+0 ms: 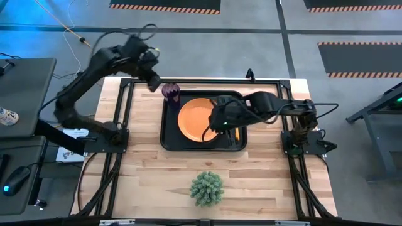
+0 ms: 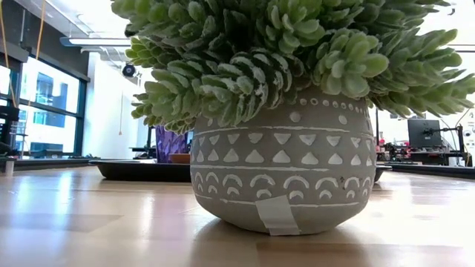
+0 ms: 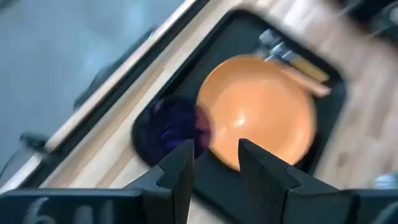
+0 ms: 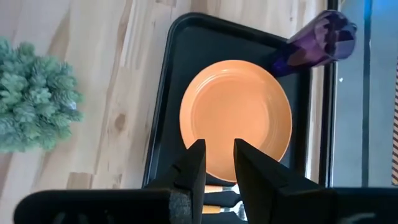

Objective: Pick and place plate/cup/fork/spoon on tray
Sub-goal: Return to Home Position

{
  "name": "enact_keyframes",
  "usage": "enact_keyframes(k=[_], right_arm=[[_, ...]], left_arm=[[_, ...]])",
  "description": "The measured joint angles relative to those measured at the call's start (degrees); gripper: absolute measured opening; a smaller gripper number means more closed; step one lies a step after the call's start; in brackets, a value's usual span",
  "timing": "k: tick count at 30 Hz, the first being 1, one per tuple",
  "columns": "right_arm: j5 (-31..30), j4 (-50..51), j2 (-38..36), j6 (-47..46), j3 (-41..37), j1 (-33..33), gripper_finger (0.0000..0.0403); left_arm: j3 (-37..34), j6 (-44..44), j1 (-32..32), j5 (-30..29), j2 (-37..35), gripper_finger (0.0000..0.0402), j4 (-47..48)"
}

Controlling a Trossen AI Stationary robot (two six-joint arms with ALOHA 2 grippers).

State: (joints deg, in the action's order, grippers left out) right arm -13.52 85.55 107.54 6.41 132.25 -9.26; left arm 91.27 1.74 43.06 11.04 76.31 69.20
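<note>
The orange plate (image 1: 196,119) lies flat on the black tray (image 1: 169,135). The purple cup (image 1: 171,92) stands upright in the tray's far left corner. Cutlery with an orange-tan handle (image 3: 306,70) lies on the tray along the plate's right side; I cannot tell fork from spoon. My left gripper (image 1: 154,81) hangs open in the air just left of and beyond the cup, with nothing between its fingers (image 3: 214,165). My right gripper (image 1: 217,120) hovers open above the plate's right part, its fingers (image 4: 219,165) empty.
A spiky green plant in a grey patterned pot (image 1: 206,188) stands near the table's front edge, and fills the low view (image 2: 282,174). Black frame rails (image 1: 125,113) run along the table's left and right sides. Bare wood (image 1: 151,169) lies between tray and plant.
</note>
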Motion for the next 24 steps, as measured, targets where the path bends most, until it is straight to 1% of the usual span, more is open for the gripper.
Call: enact_keyframes(k=[2,6,13,16,19,24], right_arm=[[-0.4,0.0,-0.6,-0.8,0.0,0.0,0.0075],[-3.5,0.0,-0.9,-0.5,0.0,0.0,0.0075],[-2.6,-0.1,-0.9,-1.9,0.0,1.7,0.0075],[-2.6,-0.9,-0.8,-2.9,-0.7,2.1,0.0075],[-2.4,-5.4,-2.4,-2.5,-7.2,2.2,0.0075],[-0.2,-18.9,-7.8,-3.0,-25.5,2.5,0.0075]], left_arm=[[-2.4,-0.2,-1.1,1.2,-4.8,0.0117,-2.7],[-7.3,-2.2,-3.9,1.5,-13.5,0.0117,-8.2],[-17.1,-3.1,-9.2,6.6,-26.4,0.0117,-16.3],[-22.2,-4.2,-11.1,7.4,-31.6,0.0117,-19.8],[-28.1,-6.5,-12.6,7.4,-36.8,0.0117,-25.1],[-39.7,-11.0,-14.2,7.3,-45.4,0.0117,-37.3]])
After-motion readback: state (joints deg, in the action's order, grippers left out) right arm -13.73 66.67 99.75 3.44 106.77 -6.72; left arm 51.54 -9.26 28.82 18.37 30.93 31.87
